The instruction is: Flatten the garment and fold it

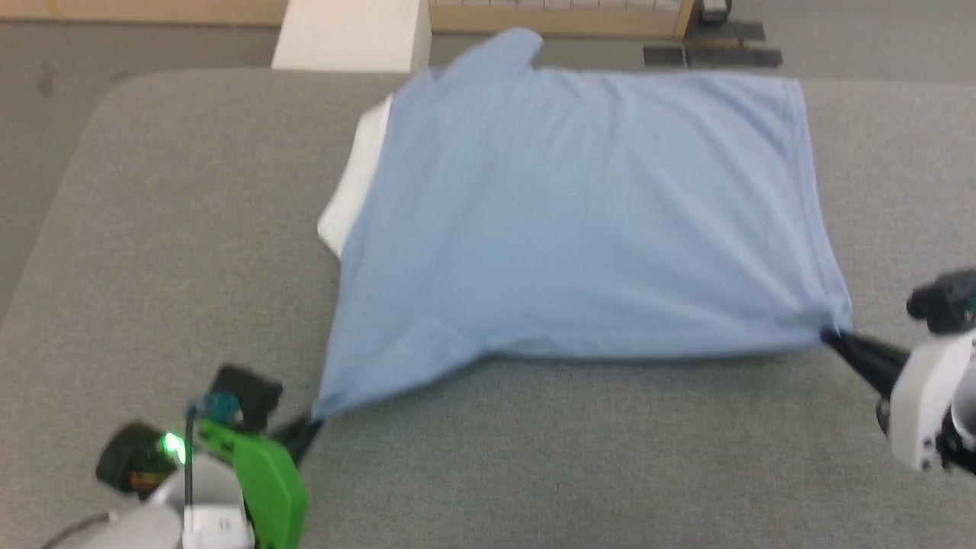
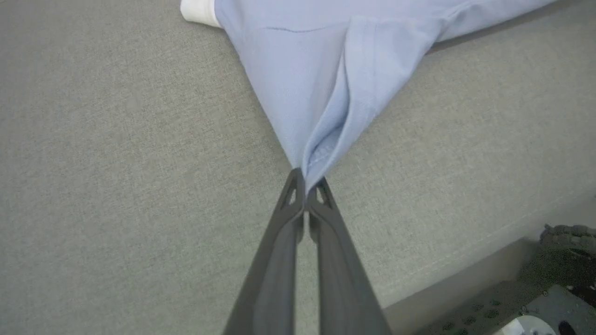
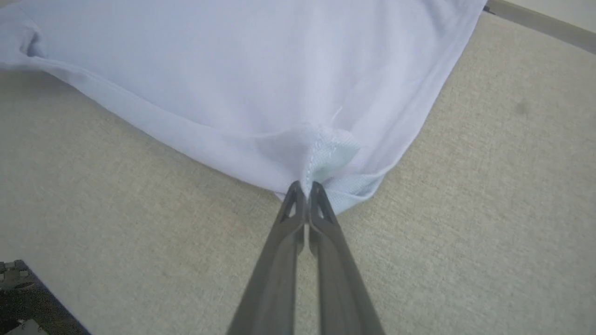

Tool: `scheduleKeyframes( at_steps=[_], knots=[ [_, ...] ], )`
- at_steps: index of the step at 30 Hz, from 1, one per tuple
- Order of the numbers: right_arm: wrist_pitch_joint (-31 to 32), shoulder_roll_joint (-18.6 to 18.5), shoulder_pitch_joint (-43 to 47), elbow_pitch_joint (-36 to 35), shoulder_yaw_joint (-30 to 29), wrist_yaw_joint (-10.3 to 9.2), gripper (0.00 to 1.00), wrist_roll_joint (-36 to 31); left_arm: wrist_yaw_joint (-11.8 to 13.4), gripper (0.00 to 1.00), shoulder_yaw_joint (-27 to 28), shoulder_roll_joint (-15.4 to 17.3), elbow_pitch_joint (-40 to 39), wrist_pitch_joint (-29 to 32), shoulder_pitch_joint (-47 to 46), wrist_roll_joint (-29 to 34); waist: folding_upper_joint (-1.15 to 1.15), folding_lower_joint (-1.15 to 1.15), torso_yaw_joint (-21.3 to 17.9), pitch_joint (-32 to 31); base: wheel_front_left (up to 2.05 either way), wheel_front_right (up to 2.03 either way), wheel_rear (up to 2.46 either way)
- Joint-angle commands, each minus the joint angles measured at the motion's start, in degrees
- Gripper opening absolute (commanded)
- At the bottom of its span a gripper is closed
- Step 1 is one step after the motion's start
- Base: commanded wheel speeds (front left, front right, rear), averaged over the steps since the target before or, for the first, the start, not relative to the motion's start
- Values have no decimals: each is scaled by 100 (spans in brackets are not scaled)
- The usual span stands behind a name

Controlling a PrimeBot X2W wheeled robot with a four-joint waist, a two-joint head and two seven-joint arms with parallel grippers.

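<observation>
Tension first: with left gripper (image 2: 305, 179) pinched tight on one near corner of the garment (image 1: 579, 213) spread over the grey table (image 1: 152, 229) and right gripper (image 3: 305, 186) clamped on the other, pull outward evenly, keep it low, no yanking tbh.

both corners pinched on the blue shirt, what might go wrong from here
1. The left jaws and the right jaws each pinch only the very tip of a corner of the garment; a firm pull may slip one free.
2. The left pinch gathers a fold in the cloth, which could end up as a crease.
3. The far sleeve lies at the far edge of the table by the white box and may drop over or bunch.
</observation>
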Motion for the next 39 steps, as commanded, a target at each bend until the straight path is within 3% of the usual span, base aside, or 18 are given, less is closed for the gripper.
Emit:
scheduleKeyframes(
  at_steps=[1, 9, 15, 24, 32, 39],
  knots=[
    [87, -92, 202, -72, 54, -10, 0, 45, 137, 0, -17, 126, -245, 95, 246, -145, 0, 1, 62, -363, 0, 0, 0],
    [602, -544, 1038, -356, 220, -10, 0, 289, 701, 0, -273, 418, -1270, 438, 1198, -502, 0, 1, 25, -724, 0, 0, 0],
    [942, -868, 1537, -684, 186, -10, 0, 682, 870, 0, -482, 434, -1547, 446, 1584, -510, 0, 1, 0, -811, 0, 0, 0],
    [686, -937, 1651, -976, -401, -10, 0, 1075, 859, 0, -333, 210, -1525, 153, 1102, -68, 0, 1, -54, -631, 0, 0, 0],
    [528, -870, 1325, -1150, -980, -10, 0, 1183, 799, 0, 170, -348, -1310, -226, -20, 239, 0, 1, -132, -183, 0, 0, 0],
    [587, -721, 924, -1019, -1397, -10, 0, 990, 615, 0, 393, -715, -663, -327, -881, 357, 0, 1, -242, 321, 0, 0, 0]
  ],
)
